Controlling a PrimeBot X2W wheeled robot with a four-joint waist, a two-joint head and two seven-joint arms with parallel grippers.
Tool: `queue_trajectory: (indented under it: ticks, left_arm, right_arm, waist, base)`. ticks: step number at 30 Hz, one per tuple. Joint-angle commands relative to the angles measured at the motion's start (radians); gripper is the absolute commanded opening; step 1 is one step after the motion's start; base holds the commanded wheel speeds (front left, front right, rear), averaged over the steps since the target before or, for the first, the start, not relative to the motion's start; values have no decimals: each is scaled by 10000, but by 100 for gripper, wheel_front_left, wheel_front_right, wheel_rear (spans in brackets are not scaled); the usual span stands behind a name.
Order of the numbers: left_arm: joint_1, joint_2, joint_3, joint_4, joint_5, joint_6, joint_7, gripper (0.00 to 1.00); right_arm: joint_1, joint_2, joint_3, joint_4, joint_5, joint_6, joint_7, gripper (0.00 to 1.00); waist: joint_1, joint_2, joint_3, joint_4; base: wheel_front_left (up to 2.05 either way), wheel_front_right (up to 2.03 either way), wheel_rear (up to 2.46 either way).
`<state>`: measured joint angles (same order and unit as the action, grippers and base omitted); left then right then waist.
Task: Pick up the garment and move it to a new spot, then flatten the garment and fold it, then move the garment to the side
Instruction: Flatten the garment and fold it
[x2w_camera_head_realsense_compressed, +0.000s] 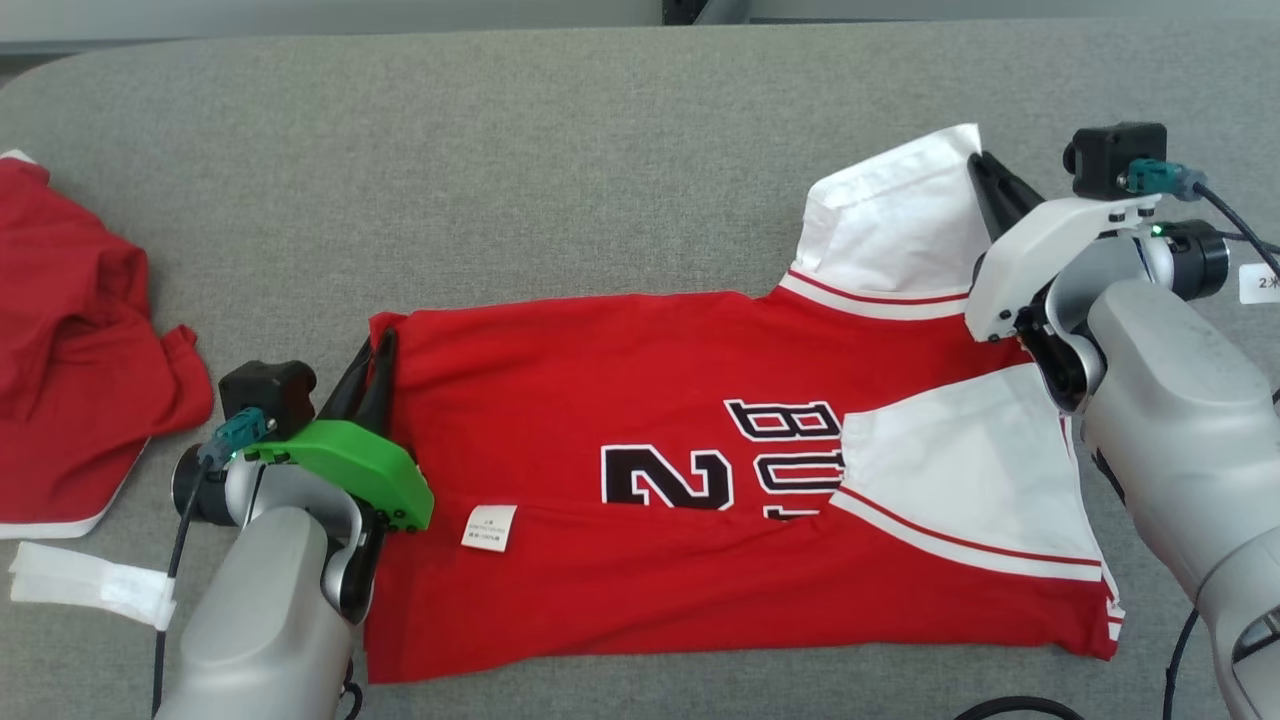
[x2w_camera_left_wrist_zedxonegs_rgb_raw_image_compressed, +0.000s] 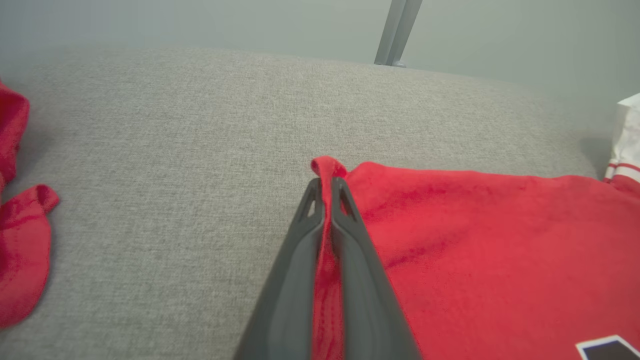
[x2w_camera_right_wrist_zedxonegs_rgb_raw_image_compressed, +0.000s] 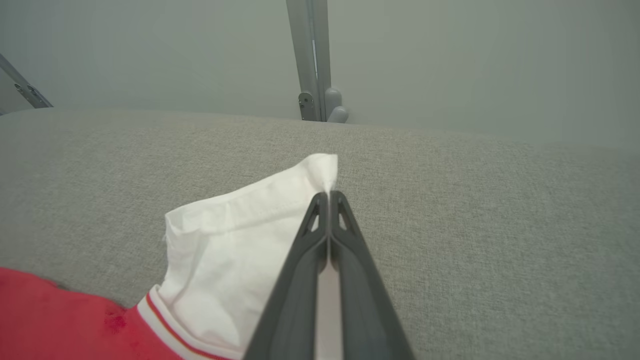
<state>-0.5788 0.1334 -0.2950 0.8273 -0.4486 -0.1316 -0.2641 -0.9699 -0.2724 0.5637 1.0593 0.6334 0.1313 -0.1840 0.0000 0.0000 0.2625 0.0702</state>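
- Left hand (x2w_camera_left_wrist_zedxonegs_rgb_raw_image_compressed: 325, 184) sits right up against its wrist cam. Both dark fingers are clenched together with a ridge of red cloth squeezed between them, and a little red loop pokes out past the tips.
- What it's pinching is a hem corner of the red jersey (x2w_camera_head_realsense_compressed: 620, 380), the far-left corner as the head cam sees it.
- Right hand (x2w_camera_right_wrist_zedxonegs_rgb_raw_image_compressed: 329, 196) is clamped tight too, fingers flat against each other, nipping the very tip of the jersey's white sleeve (x2w_camera_head_realsense_compressed: 900, 220). That sleeve sticks out from the right end of the jersey, pointing away from the robot.
- Jersey itself lies spread mostly flat across the middle of the grey fabric-covered tabletop (x2w_camera_head_realsense_compressed: 600, 150), hem toward the robot's left and sleeves toward its right.
- Black-and-white lettering (x2w_camera_head_realsense_compressed: 665, 477) runs across the red body, and part of it is covered by the other white sleeve (x2w_camera_head_realsense_compressed: 960, 470), which is folded in over the cloth.
- Small white label (x2w_camera_head_realsense_compressed: 489, 527) lies on the red cloth just beside the green casing (x2w_camera_head_realsense_compressed: 350, 465) of the left hand.
- Well off to the left, clear of the jersey, there's a crumpled second red garment (x2w_camera_head_realsense_compressed: 70, 340) with white trim. Nearer the robot, a white strip (x2w_camera_head_realsense_compressed: 90, 585) lies on the tabletop next to the left forearm.
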Motion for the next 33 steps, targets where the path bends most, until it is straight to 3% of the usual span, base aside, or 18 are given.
queue_trajectory:
  ticks: [1,15,33]
  left_arm:
    - [214,91,44,-32,-99,21,1,0]
    - [2016,536,239,-276,-229,21,1,0]
    - [3611,914,102,-453,-428,21,1,0]
  right_arm:
    - [323,-90,92,-169,238,-11,-55,0]
    - [3468,-892,893,-2602,2199,-11,-569,0]
    - [6090,-650,-14,-3440,2853,-11,-812,0]
  waist:
    - [0,0,-612,-476]
    - [0,0,-1663,-999]
    - [0,0,-2735,-1298]
  base:
    - [0,0,0]
    - [0,0,0]
    - [0,0,0]
